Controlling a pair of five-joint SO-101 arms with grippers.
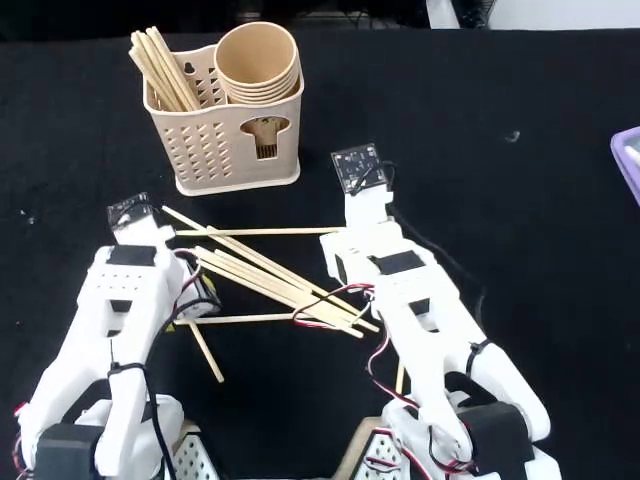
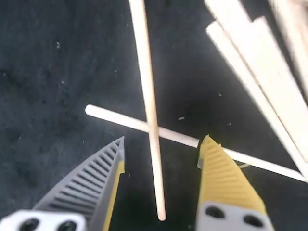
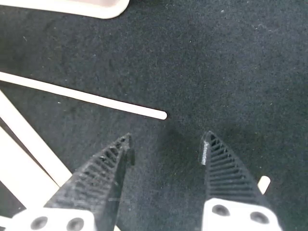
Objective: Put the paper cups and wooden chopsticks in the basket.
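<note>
On the black bench [image 1: 520,250] the basket [image 1: 225,150] already holds the stacked paper cups [image 1: 258,60] and a bundle of chopsticks [image 1: 165,70], so the cups look done. A scatter of loose chopsticks [image 1: 265,275] lies crossed between the arms, not yet collected. The left gripper [image 2: 163,140] hangs open astride two crossed sticks, and the right gripper [image 3: 167,136] is open beside one stick's end.
</note>
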